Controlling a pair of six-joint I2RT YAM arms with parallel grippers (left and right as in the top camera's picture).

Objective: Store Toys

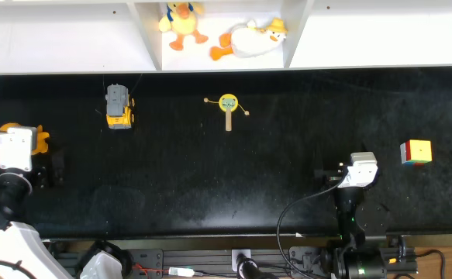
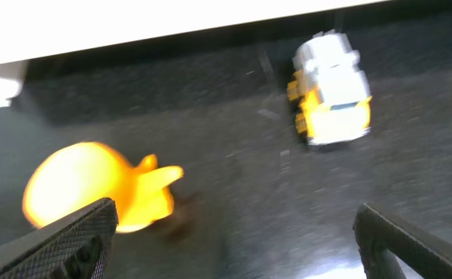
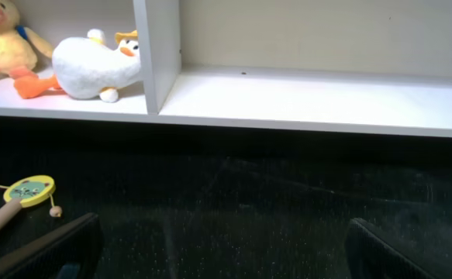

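Orange toy (image 2: 94, 190) at the table's (image 1: 288, 178) nine o'clock: probably light, hard, slick. Pinch across the round body. Left gripper (image 2: 237, 232) wide open, empty.

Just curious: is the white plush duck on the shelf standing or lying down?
Lying down: the white plush duck rests on its side.

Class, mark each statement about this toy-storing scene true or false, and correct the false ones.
1. The yellow duck and white duck share one shelf compartment. True.
2. The truck stands on the shelf. False: it is on the table.
3. The right end effector holds the cube. False: it is open and empty; the cube lies apart on the table.
4. The left end effector is open, near the orange toy. True.
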